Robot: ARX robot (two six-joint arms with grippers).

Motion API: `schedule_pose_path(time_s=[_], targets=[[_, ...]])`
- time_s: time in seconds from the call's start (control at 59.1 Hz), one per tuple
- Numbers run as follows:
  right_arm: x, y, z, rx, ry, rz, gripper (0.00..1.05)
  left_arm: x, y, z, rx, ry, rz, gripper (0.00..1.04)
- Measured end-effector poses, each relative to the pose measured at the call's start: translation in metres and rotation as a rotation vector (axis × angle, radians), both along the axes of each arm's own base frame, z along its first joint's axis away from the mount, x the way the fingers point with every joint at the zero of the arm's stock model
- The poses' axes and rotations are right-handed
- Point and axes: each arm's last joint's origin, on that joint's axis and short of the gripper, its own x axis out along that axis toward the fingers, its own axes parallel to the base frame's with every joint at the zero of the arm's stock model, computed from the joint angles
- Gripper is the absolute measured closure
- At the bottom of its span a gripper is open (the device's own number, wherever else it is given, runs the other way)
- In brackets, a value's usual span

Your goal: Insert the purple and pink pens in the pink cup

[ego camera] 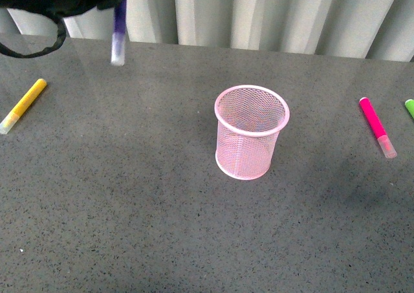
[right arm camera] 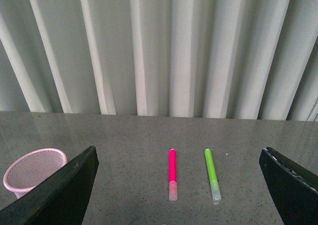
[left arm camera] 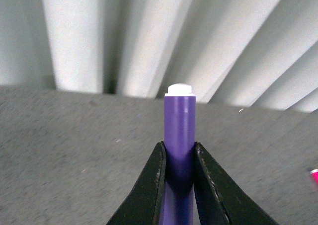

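Observation:
The pink cup [ego camera: 251, 130] stands upright in the middle of the grey table, its mesh wall also showing in the right wrist view [right arm camera: 34, 171]. High at the back left, my left gripper [ego camera: 118, 5] is shut on the purple pen [ego camera: 119, 33], which hangs cap down above the table. The left wrist view shows both black fingers [left arm camera: 150, 185] pressed on the purple pen's barrel [left arm camera: 179, 135]. The pink pen [ego camera: 378, 127] lies flat on the table at the right, apart from the cup. My right gripper [right arm camera: 179, 195] is open, with nothing between its fingers.
A yellow marker [ego camera: 23, 105] lies at the left edge of the table. A green marker [right arm camera: 211, 174] lies just right of the pink pen, only its tip showing at the front view's edge [ego camera: 409, 107]. Pale pleated curtains [ego camera: 259, 15] run behind the table.

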Motion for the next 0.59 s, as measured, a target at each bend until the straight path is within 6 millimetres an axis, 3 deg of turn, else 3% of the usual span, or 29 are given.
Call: schedule_pose_path(time_s=[0.085,0.254,0.423,0.592], targets=[[0.000,0.000,0.000,0.000,0.000,0.000,0.07,-0.022,-0.025,0.006,-0.082,-0.091,-0.051,0.92],[0.000,0.000,0.000,0.000,0.000,0.000,0.07,-0.057,-0.074,-0.005,-0.186,-0.163,-0.164,0.92],[0.000,0.000,0.000,0.000,0.000,0.000,0.07,-0.067,-0.106,-0.014,-0.235,-0.171,-0.171,0.92],[0.000,0.000,0.000,0.000,0.000,0.000,0.07,-0.062,-0.117,-0.023,-0.256,-0.172,-0.113,0.92]])
